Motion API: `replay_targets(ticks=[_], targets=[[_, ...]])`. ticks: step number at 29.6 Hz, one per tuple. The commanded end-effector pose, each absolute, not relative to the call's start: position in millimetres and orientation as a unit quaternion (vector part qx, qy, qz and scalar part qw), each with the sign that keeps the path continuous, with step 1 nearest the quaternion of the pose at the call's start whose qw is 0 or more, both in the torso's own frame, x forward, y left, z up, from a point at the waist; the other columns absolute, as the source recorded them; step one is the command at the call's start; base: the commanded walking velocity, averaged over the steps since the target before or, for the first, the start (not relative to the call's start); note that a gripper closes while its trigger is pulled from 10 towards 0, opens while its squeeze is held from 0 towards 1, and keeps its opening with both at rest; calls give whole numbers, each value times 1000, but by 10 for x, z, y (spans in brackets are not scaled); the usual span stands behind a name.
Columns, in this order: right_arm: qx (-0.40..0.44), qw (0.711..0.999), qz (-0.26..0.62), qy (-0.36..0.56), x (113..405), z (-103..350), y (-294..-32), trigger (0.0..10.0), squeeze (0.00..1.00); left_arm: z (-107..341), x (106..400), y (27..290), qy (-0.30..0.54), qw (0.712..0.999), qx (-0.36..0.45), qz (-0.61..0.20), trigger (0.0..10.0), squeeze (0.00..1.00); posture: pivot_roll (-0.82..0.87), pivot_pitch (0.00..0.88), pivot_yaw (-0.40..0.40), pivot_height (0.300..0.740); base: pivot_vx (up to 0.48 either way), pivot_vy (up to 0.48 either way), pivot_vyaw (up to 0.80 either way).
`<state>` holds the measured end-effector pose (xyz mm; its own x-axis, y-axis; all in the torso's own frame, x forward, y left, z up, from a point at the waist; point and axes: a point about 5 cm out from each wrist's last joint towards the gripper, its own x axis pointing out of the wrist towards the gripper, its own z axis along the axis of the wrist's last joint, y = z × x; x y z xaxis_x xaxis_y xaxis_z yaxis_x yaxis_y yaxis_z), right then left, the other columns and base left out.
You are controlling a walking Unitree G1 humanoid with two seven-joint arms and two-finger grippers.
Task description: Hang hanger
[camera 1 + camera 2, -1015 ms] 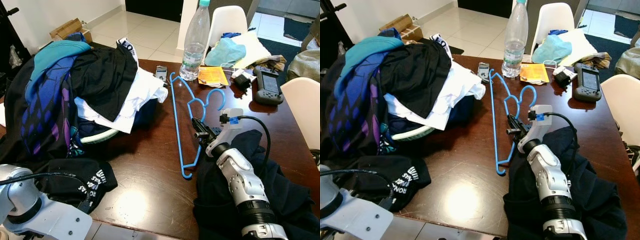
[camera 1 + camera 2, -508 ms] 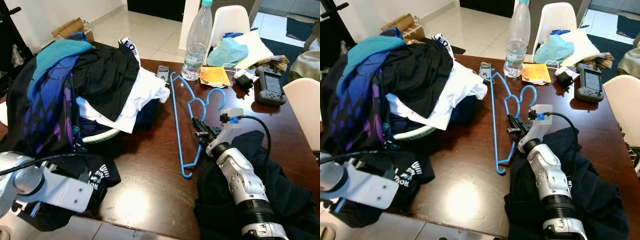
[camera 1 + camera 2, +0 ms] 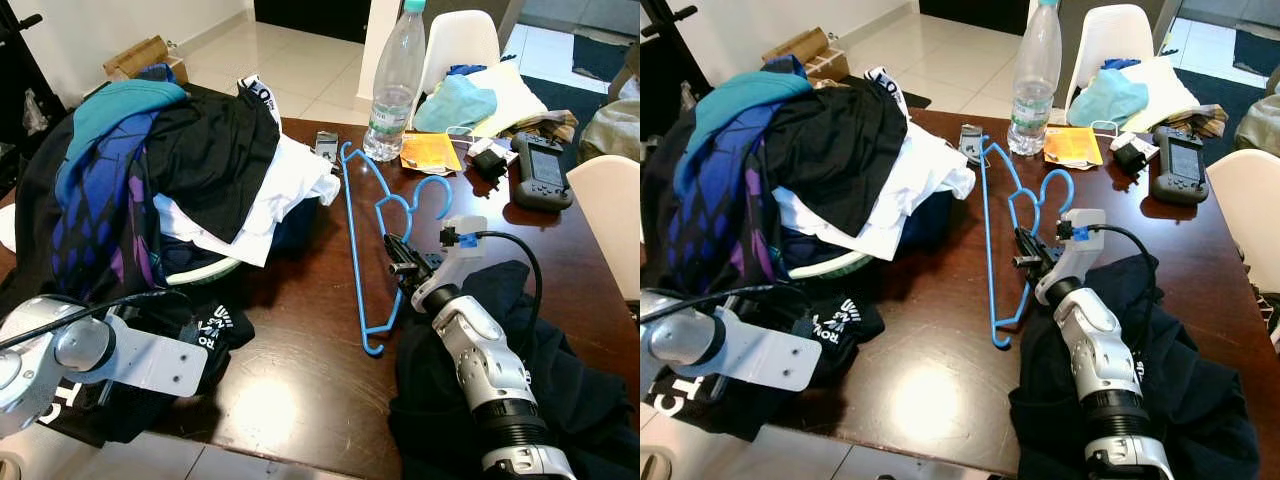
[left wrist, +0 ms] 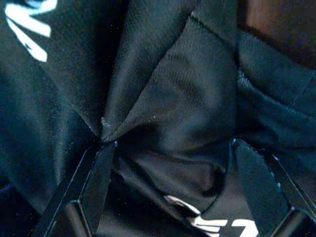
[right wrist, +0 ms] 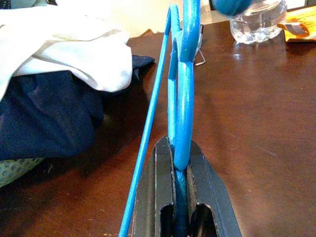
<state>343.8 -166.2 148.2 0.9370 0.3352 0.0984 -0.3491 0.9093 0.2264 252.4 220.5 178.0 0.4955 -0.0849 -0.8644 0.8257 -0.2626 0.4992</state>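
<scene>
Hanger [image 3: 372, 225] at frame centre: your right gripper [image 3: 397, 255] pinches its blue bar. Your left gripper [image 4: 168, 192], lower left, is spread over black garment [image 4: 163, 98].

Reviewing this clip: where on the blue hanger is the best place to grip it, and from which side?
On the thin bar just below the hook, from the robot's near side along the table. The blue hanger is held up on edge there, and the right gripper is already shut on that bar.
</scene>
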Motion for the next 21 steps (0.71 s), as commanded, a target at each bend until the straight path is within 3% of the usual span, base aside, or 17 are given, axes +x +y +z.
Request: replay_targets(ticks=[1, 2, 4, 14, 17, 19, 21], targets=[[112, 979, 170, 18, 3381, 1252, -1666, 10000, 0, 1602, 2483, 2111, 274, 544, 657, -445, 9412, 0, 212, 189, -16, 740, 0, 0, 0], [112, 979, 170, 18, 3381, 1252, -1666, 10000, 0, 1602, 2483, 2111, 274, 544, 657, -445, 9412, 0, 212, 189, -16, 740, 0, 0, 0], [111, 979, 171, 18, 3381, 1252, -1666, 10000, 0, 1544, 2478, 2029, 268, 555, 643, -454, 39, 0, 211, 189, -16, 740, 0, 0, 0], [111, 978, 174, 20, 3381, 1249, -1641, 10000, 0, 1552, 2546, 1873, 241, 588, 628, -449, 0, 0, 211, 195, -18, 740, 0, 0, 0], [112, 978, 174, 20, 3382, 1249, -1637, 10000, 0, 1586, 2569, 1827, 230, 608, 612, -450, 0, 0, 211, 195, -16, 740, 0, 0, 0], [114, 978, 172, 20, 3383, 1245, -1636, 10000, 0, 1670, 2588, 1711, 205, 654, 556, -469, 0, 0, 213, 195, -15, 740, 0, 0, 0], [114, 978, 172, 20, 3383, 1245, -1636, 10000, 0, 1670, 2588, 1711, 205, 654, 556, -469, 0, 0, 213, 195, -15, 740, 0, 0, 0]])
